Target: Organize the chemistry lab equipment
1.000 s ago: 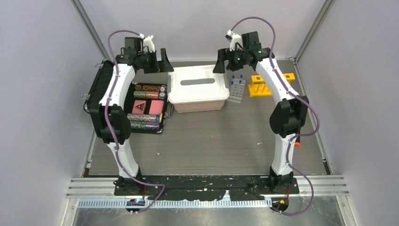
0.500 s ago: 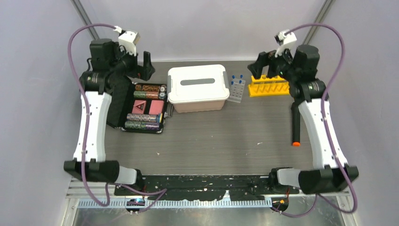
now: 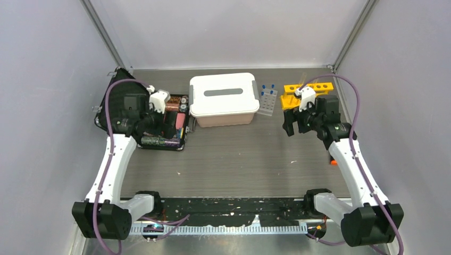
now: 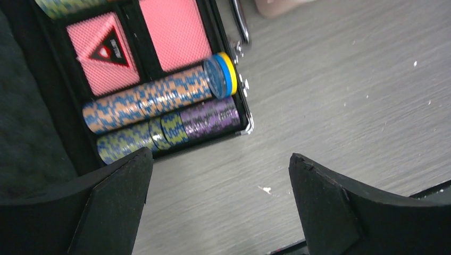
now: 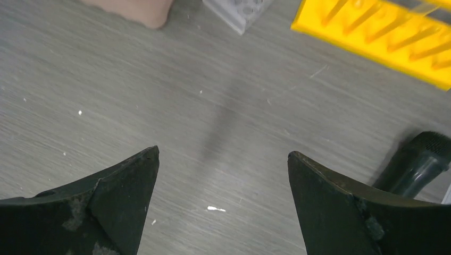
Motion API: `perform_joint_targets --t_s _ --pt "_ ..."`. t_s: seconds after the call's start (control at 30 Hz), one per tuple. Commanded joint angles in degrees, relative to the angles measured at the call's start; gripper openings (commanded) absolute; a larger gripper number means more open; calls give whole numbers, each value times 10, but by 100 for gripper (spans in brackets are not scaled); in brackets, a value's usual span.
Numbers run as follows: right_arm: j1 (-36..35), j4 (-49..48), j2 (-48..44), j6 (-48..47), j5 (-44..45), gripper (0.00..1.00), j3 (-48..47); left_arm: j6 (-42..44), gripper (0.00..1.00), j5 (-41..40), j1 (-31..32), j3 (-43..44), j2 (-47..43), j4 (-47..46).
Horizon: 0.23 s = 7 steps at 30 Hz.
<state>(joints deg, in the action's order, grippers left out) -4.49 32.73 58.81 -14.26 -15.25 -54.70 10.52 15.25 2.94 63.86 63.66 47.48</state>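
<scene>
A clear tube tray (image 3: 267, 102) holding blue-capped test tubes (image 3: 267, 86) stands right of the pink tub; its corner shows in the right wrist view (image 5: 242, 10). The yellow tube rack (image 3: 310, 90) stands at the back right and also shows in the right wrist view (image 5: 383, 37). My right gripper (image 3: 291, 123) (image 5: 223, 164) is open and empty over bare table, just in front of the rack. My left gripper (image 3: 155, 123) (image 4: 220, 175) is open and empty over the front right corner of the black case. The squeeze bottle, glasses, tubing and funnel are out of view.
The pink tub with white lid (image 3: 223, 101) stands at the back centre. An open black case of poker chips and cards (image 3: 165, 139) (image 4: 159, 101) lies at the left. A black microphone with an orange end (image 3: 333, 161) (image 5: 417, 162) lies under the right arm.
Both arms have come down from their raised pose at the back and pulled toward the near side. Both grippers now hang over the table, still open.
</scene>
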Motion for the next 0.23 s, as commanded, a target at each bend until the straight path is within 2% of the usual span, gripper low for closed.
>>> perform_joint_targets --t_s 0.0,0.2 --pt "1 -2 6 -24 17 95 1 4 100 -21 2 -23 -23 -33" --pt "1 7 10 -1 -7 95 -19 -14 100 -61 2 6 -9 -3"
